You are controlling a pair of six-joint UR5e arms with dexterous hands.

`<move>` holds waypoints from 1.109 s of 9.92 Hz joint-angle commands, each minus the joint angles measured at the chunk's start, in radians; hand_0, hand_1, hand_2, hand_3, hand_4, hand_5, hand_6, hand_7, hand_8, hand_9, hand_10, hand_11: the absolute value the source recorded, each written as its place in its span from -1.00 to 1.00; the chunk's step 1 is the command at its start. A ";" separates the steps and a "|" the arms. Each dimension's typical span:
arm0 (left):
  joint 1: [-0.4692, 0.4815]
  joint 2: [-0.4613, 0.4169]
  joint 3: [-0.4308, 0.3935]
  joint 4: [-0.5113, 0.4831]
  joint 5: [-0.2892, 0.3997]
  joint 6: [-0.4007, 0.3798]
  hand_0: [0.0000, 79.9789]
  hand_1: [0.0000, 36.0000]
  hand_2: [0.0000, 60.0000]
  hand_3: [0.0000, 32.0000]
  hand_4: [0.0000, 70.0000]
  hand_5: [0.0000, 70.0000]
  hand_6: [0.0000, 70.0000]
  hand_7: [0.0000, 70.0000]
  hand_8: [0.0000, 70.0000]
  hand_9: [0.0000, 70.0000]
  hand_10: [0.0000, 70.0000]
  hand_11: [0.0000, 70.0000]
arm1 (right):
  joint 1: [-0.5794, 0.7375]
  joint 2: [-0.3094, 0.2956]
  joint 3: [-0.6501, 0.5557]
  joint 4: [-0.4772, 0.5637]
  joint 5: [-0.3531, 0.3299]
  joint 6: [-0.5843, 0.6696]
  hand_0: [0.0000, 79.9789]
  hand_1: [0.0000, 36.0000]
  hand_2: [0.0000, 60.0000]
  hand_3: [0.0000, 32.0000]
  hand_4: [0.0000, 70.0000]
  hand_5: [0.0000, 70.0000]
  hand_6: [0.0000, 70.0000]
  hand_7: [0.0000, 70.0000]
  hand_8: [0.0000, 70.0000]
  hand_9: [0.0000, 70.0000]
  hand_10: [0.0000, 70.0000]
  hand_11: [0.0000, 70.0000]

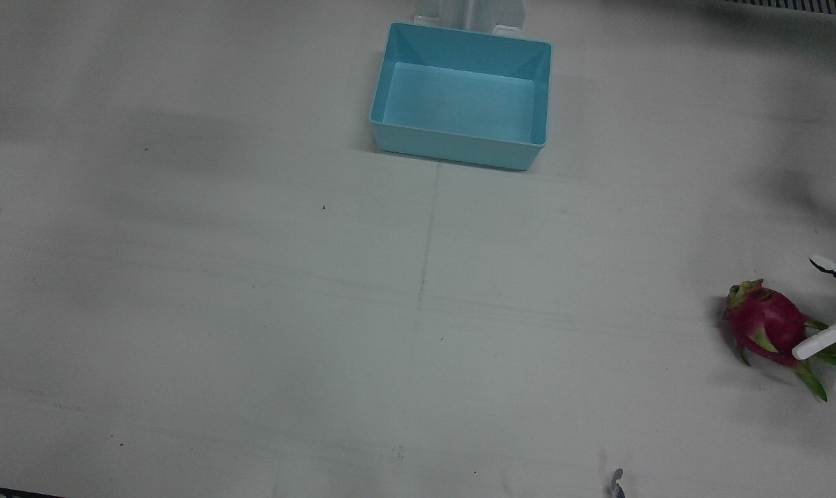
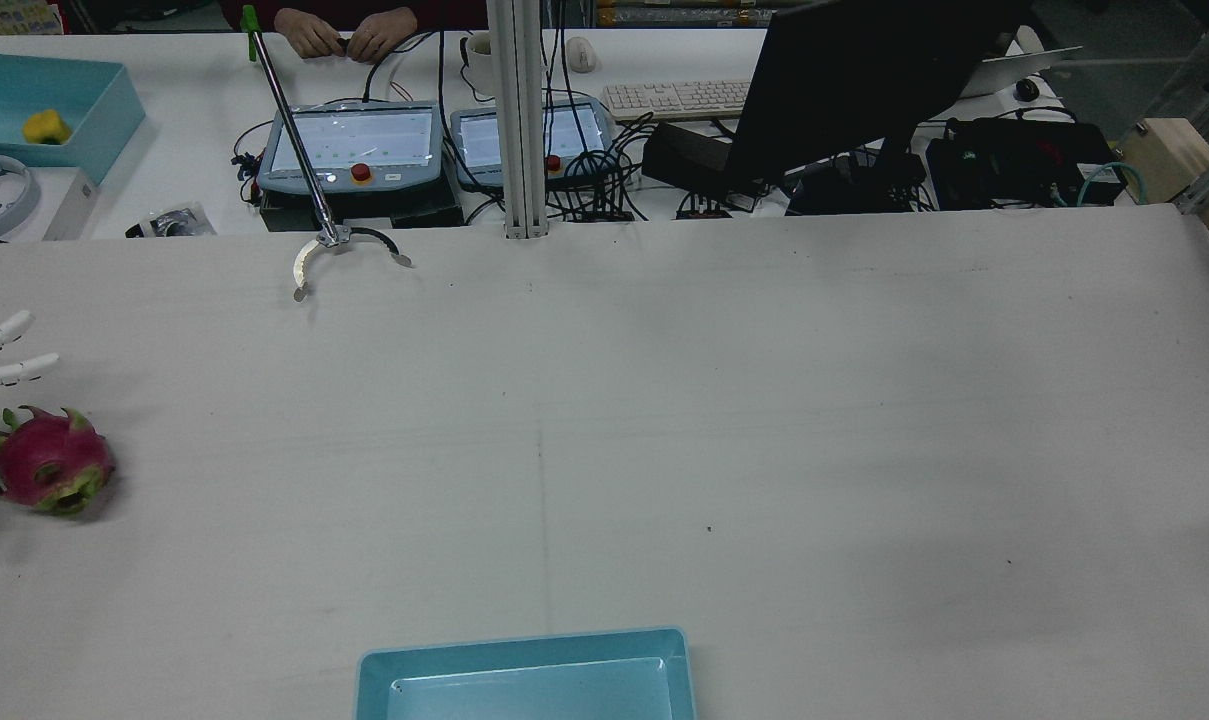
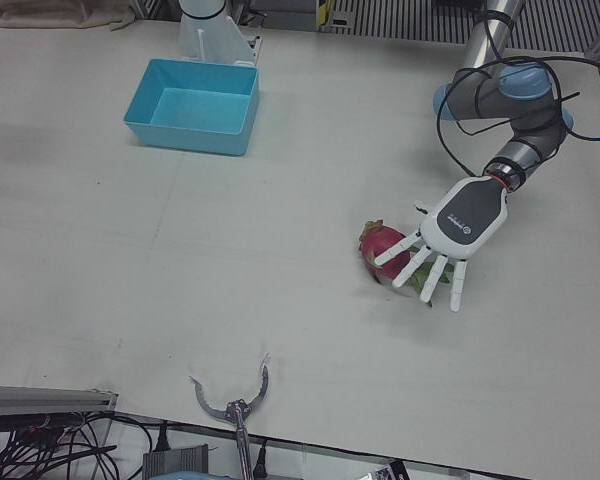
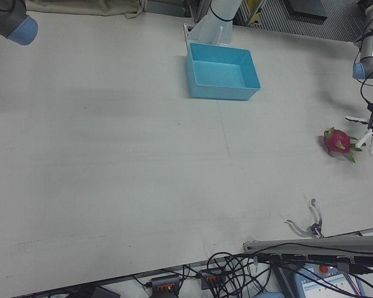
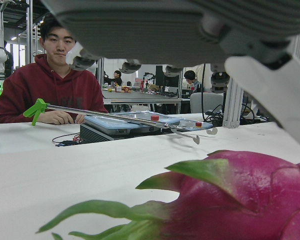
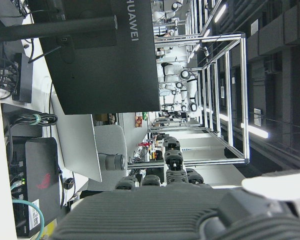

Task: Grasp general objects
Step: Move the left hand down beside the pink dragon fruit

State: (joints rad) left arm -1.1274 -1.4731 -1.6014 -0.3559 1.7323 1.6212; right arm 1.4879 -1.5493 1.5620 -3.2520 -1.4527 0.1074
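A pink dragon fruit [image 1: 767,324] with green scales lies on the white table near its edge on my left side; it also shows in the rear view [image 2: 49,470] and the left-front view [image 3: 380,242]. My left hand [image 3: 445,235] is open, palm down, fingers [image 1: 822,342] spread over the fruit's leafy end. I cannot tell if they touch it. The left hand view shows the fruit [image 5: 240,200] close below the palm. My right hand [image 6: 155,215] shows only in its own view, raised, open and holding nothing.
A blue bin [image 1: 459,149], empty, stands at the table's robot-side edge in the middle. A reach-grabber tool [image 2: 304,160] lies over the operators' edge, its claw [image 3: 235,405] on the table. A person [image 5: 55,85] sits behind that edge with screens and cables.
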 commanded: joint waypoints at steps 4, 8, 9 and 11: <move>0.087 -0.044 0.132 -0.021 -0.089 0.011 0.23 -0.53 -1.00 1.00 -1.00 -1.00 -1.00 -1.00 -1.00 -1.00 -1.00 -1.00 | 0.000 0.000 0.001 0.000 0.000 0.000 -1.00 -1.00 -1.00 -1.00 -1.00 -1.00 -1.00 -1.00 -1.00 -1.00 -1.00 -1.00; 0.095 -0.046 0.132 -0.017 -0.089 0.014 0.23 -0.54 -1.00 1.00 -1.00 -1.00 -1.00 -1.00 -1.00 -1.00 -1.00 -1.00 | 0.000 0.000 0.001 0.000 0.000 0.000 -1.00 -1.00 -1.00 -1.00 -1.00 -1.00 -1.00 -1.00 -1.00 -1.00 -1.00 -1.00; 0.095 -0.046 0.132 -0.017 -0.091 0.014 0.23 -0.52 -1.00 1.00 -1.00 -1.00 -1.00 -1.00 -1.00 -1.00 -1.00 -1.00 | 0.000 0.000 0.001 0.000 0.000 0.000 -1.00 -1.00 -1.00 -1.00 -1.00 -1.00 -1.00 -1.00 -1.00 -1.00 -1.00 -1.00; 0.097 -0.047 0.127 -0.012 -0.089 0.014 0.24 -0.50 -1.00 1.00 -1.00 -1.00 -1.00 -1.00 -1.00 -1.00 -1.00 -1.00 | 0.000 0.000 0.001 0.000 0.000 0.000 -1.00 -1.00 -1.00 -1.00 -1.00 -1.00 -1.00 -1.00 -1.00 -1.00 -1.00 -1.00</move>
State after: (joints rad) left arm -1.0324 -1.5192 -1.4709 -0.3717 1.6425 1.6348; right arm 1.4880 -1.5493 1.5631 -3.2520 -1.4527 0.1074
